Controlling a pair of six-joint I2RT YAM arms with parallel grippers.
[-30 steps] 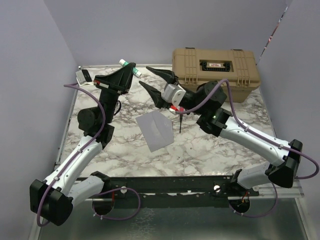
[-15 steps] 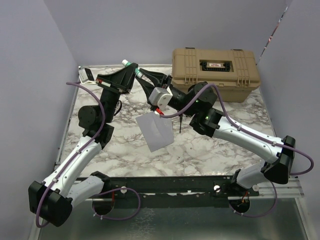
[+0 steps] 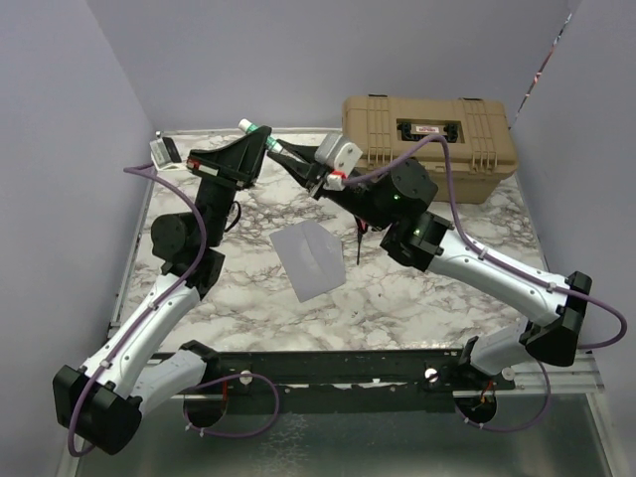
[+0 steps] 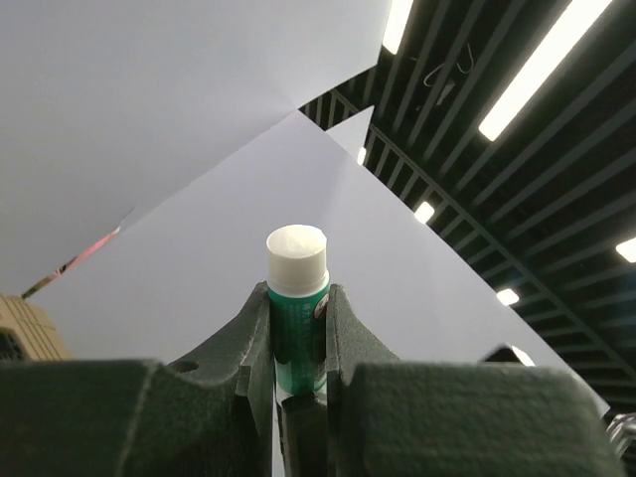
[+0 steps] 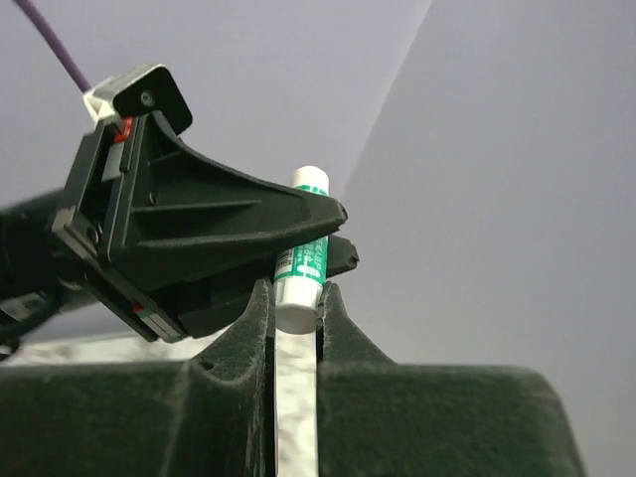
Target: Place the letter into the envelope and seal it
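The grey envelope [image 3: 310, 256] lies flat in the middle of the marble table. The letter is hidden from every view. My left gripper [image 3: 260, 138] is raised at the back left, shut on a green glue stick [image 3: 248, 126] with white ends. In the left wrist view the glue stick [image 4: 296, 298] stands up between the left gripper's [image 4: 298, 294] fingers. My right gripper [image 3: 281, 149] meets it from the right, shut on the stick's white end. In the right wrist view the glue stick [image 5: 303, 260] sits between the right gripper's [image 5: 295, 294] fingertips, with the left gripper [image 5: 199, 238] just behind.
A big tan hard case [image 3: 427, 139] stands at the back right. A small black-and-white object [image 3: 165, 151] lies at the back left corner. A thin black rod [image 3: 358, 244] rests right of the envelope. Walls close in the table on three sides.
My right gripper has turned beside the left gripper and closed its jaws on the glue stick's white end. The left gripper has kept its grip and place.
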